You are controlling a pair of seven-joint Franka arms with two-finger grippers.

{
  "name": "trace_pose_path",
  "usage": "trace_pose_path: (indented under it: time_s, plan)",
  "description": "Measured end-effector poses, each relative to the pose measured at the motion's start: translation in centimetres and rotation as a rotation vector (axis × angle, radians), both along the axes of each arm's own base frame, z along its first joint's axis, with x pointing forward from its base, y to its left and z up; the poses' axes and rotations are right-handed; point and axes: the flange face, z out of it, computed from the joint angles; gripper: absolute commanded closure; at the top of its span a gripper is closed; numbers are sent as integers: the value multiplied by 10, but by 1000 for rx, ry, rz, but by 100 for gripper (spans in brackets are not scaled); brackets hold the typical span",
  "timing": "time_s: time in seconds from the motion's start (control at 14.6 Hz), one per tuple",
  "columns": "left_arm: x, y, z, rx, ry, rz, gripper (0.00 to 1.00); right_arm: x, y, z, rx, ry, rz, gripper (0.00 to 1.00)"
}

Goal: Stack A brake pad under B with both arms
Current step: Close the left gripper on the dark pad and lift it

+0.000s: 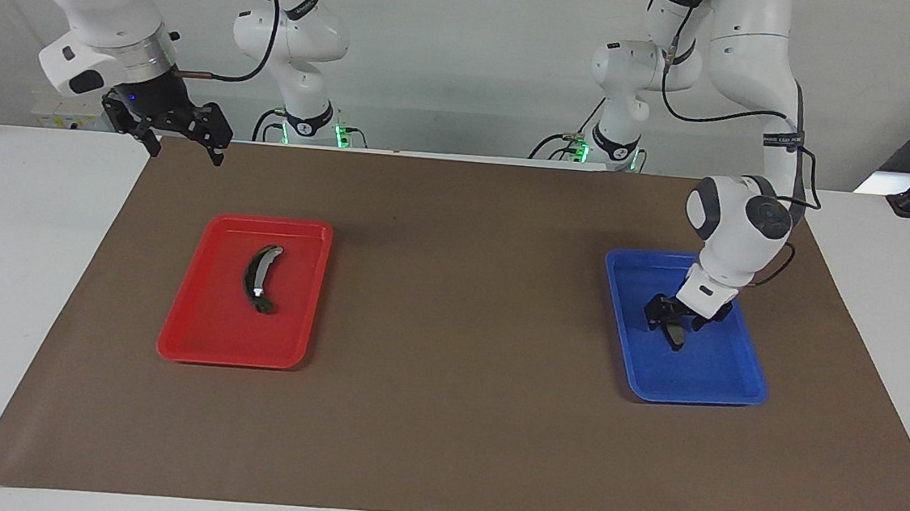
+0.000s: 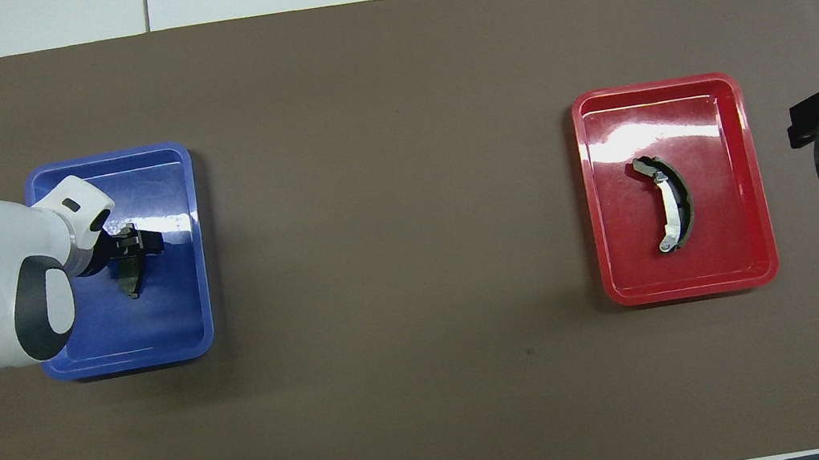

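Two trays: the left gripper (image 1: 671,320), fingers spread, straddles the short pad (image 1: 672,332) in the blue tray (image 1: 737,383); the right gripper (image 1: 180,140) waits open over the mat's right end.

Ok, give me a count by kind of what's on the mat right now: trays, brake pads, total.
Trays: 2, blue tray and red tray
Brake pads: 2, short pad in blue, long crescent pad in red
Total: 4

Two trays sit on the mat (image 1: 442,417) covering the bench, well apart. The tray (image 1: 724,390) toward the left arm's end holds the short pad (image 1: 673,336); the tray (image 1: 205,333) toward the right arm's end holds the long crescent pad (image 1: 256,279).
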Motion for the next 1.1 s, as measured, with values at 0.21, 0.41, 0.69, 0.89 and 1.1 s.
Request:
trace_pose_path:
  time_s: [0.21,0.41,0.69,0.89,1.1]
  plan:
    - [0,3,0,0,0,5,1,0,0,-1,0,3,0,1]
    - [0,8,0,0,0,13,4,0,0,-2,0,5,0,1]
    - [1,10,1,1,-1,-5,85,-2,-1,-2,0,6,-2,1]
    - [0,10,8,3,6,-51,96,-2,-2,-3,1,8,-3,1]
    - [1,10,17,3,19,-61,96,-2,-2,-4,1,9,-3,1]
